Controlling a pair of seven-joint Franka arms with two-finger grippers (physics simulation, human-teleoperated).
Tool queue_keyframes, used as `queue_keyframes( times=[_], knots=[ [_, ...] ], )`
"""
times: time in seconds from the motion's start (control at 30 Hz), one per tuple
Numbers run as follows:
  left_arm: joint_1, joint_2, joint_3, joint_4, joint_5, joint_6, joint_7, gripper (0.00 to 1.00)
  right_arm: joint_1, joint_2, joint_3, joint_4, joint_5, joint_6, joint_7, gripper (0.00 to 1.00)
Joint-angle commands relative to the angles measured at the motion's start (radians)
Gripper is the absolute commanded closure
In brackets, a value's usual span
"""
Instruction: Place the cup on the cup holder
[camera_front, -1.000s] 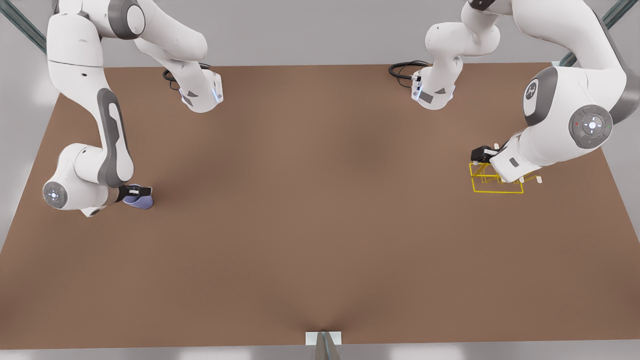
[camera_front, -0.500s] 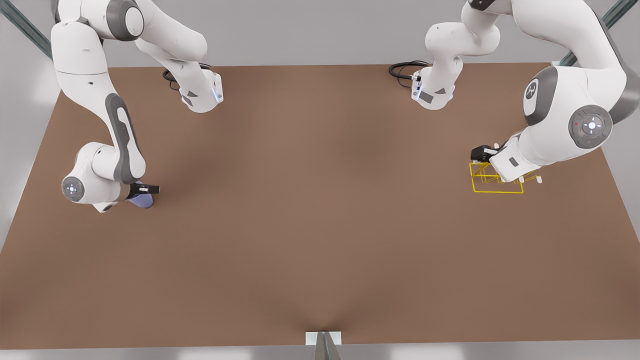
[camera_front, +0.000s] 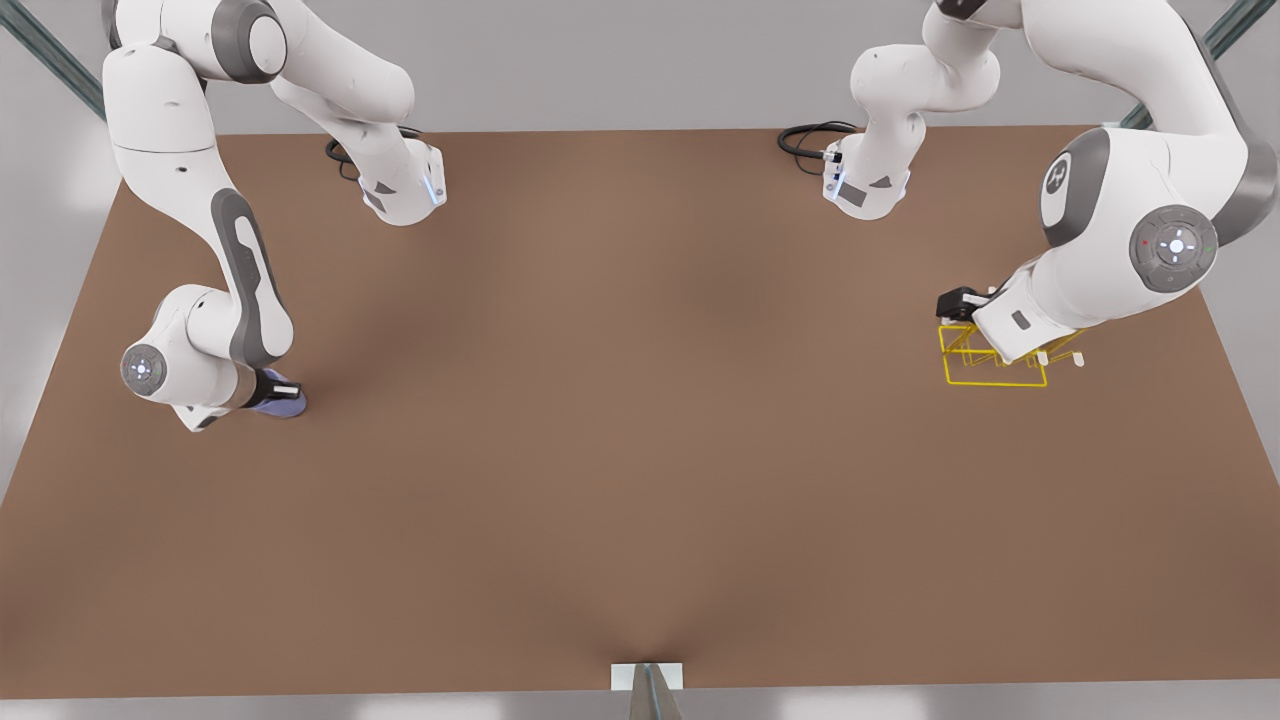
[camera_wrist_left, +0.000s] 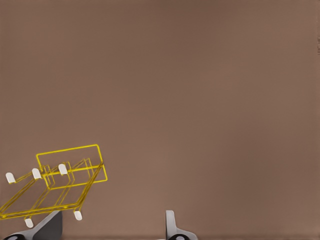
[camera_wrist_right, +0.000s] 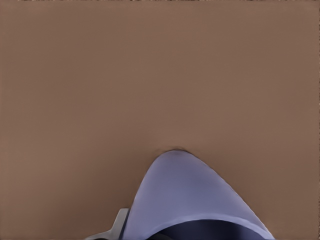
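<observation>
Brown matte desk (camera_front: 620, 420) under two white arms, grey wall behind. Right pincer (camera_front: 278, 391), at the front view's left, is at the small pale lavender-blue tapered cup (camera_front: 285, 404), which lies low on the desk; in the right wrist view the cup (camera_wrist_right: 190, 200) sits close against one grey fingertip (camera_wrist_right: 119, 224), but whether the fingers are pressed onto its wall cannot be told. Left pincer (camera_front: 962, 306), at the front view's right, hangs just over the thin yellow wire-frame cup holder (camera_front: 985, 362) with white-tipped prongs; in the left wrist view its fingers (camera_wrist_left: 172, 227) stand spread, one near the holder (camera_wrist_left: 60, 182), clasping nothing. Cup and holder lie well apart, at opposite sides of the desk.

Judged step: securing the cup for transfer. A firm, centred pinch on the tapered wall, then a straight lift before crossing, should prevent slipping; the mouth must be brought down over a prong. The left arm could steady the light frame.

No legible brand, label or writing; small unreadable marks on the arm joints.
</observation>
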Motion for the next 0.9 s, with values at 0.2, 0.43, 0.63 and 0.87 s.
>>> queue_keyframes(
  times=[0.2,0.43,0.63,0.87],
  knots=[
    [0.000,-0.001,0.000,0.001,0.000,-0.001,-0.001,0.00,-0.001,-0.030,0.006,0.089,-0.008,-0.057,-0.022,0.79],
    [0.002,-0.001,0.000,0.001,0.000,-0.001,-0.001,0.00,0.203,-0.013,0.034,0.517,0.429,-0.321,0.081,0.79],
    [0.000,-0.001,0.000,0.002,0.000,0.001,-0.001,0.00,0.328,0.115,0.184,0.632,0.713,-0.183,0.294,0.79],
    [0.000,-0.001,0.003,0.007,0.002,-0.001,-0.012,0.00,0.572,0.388,0.205,0.841,1.040,0.106,0.382,0.79]
  ],
)
